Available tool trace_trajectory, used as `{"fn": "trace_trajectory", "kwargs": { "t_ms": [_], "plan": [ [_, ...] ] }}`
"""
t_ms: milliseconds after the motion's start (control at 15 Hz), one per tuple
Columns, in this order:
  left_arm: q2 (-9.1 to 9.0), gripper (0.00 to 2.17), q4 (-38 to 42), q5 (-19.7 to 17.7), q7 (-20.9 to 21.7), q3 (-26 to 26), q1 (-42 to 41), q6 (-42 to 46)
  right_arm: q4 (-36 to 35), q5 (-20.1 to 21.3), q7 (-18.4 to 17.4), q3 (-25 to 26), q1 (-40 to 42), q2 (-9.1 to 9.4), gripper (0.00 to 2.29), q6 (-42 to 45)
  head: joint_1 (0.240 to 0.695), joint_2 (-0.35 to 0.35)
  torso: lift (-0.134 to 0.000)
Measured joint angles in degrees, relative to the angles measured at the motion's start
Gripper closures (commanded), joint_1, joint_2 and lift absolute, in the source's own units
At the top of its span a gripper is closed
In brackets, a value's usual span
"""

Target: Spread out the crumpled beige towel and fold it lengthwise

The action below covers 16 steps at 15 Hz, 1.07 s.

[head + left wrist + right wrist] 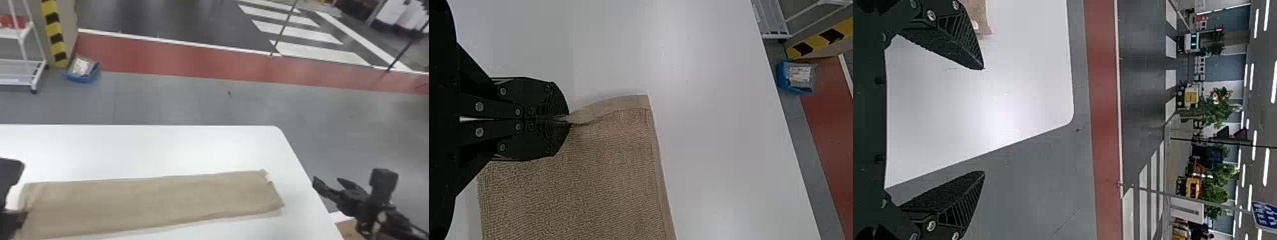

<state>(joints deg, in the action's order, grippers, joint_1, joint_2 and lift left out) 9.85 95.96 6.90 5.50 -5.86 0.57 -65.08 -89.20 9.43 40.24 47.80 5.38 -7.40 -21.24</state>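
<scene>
The beige towel (150,204) lies as a long, narrow, mostly flat strip across the table's near part. Its right end is slightly uneven, with a small white tag. At its left end is my left gripper (22,217). In the left wrist view, my left gripper (564,120) is shut on the edge of the towel (589,185), near a corner, and the hem beside the fingertips is a little raised. My right gripper (328,183) stands open beyond the table's right edge, apart from the towel. In the right wrist view, the right gripper (984,120) has its fingers wide apart with nothing between them.
The white table (159,146) has a rounded far right corner. A brown box (349,229) sits low beside the table, under the right arm. On the floor at the far left are a blue bin (83,75) and a white rack (22,62).
</scene>
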Motion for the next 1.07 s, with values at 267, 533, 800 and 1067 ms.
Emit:
{"fn": "trace_trajectory", "kwargs": {
  "t_ms": [267, 533, 800, 1067],
  "plan": [
    [0.09, 0.0, 2.8, 0.0, 0.1, 0.0, -1.2, -0.4, 0.0, 0.2, -0.1, -0.5, -0.4, 0.17, 0.15, 0.0, 0.695, -0.35, 0.0],
    [0.07, 0.03, 10.0, -0.5, 1.0, 0.2, -3.6, -4.3, 2.1, 0.3, 2.8, 0.0, -2.0, -0.54, 0.15, 2.3, 0.695, -0.35, 0.0],
    [0.01, 0.03, 14.0, -3.6, 1.2, 4.2, -5.4, 4.0, 14.3, 0.4, 18.5, 0.5, -7.9, -5.16, 0.15, 14.5, 0.695, -0.325, 0.0],
    [-0.01, 0.05, 11.5, -5.6, 3.1, 6.6, -5.0, 9.7, 29.7, 10.2, 23.5, -5.5, -15.4, -12.73, 0.29, 18.5, 0.695, -0.29, 0.0]
  ]
}}
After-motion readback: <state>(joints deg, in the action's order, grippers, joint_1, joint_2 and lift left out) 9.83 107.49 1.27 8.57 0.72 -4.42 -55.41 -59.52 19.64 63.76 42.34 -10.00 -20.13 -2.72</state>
